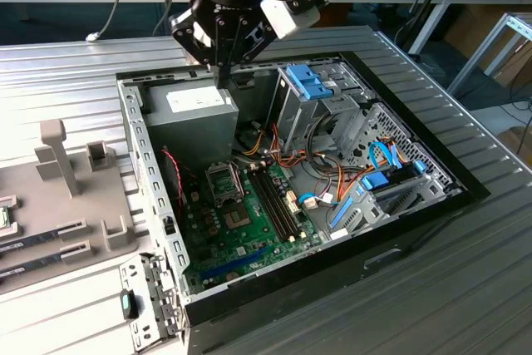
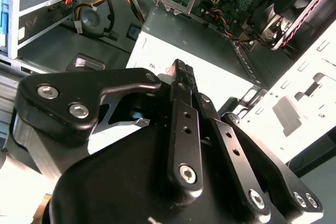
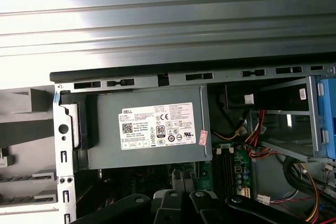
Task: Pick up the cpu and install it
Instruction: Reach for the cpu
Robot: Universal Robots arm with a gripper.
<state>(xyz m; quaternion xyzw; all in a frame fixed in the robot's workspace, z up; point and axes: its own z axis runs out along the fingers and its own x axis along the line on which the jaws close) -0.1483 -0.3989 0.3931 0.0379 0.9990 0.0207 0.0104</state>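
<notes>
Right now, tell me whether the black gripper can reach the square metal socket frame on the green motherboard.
Probably yes, but not straight down: the gripper hangs over the grey power supply box, and nothing covers the socket frame.

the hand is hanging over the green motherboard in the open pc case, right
Not quite. The hand hangs over the grey power supply with the white label, not over the green motherboard, which lies further along inside the case. The exterior view shows this, and the first wrist view looks down on that same power supply. The pc case is open, as you say.
</notes>
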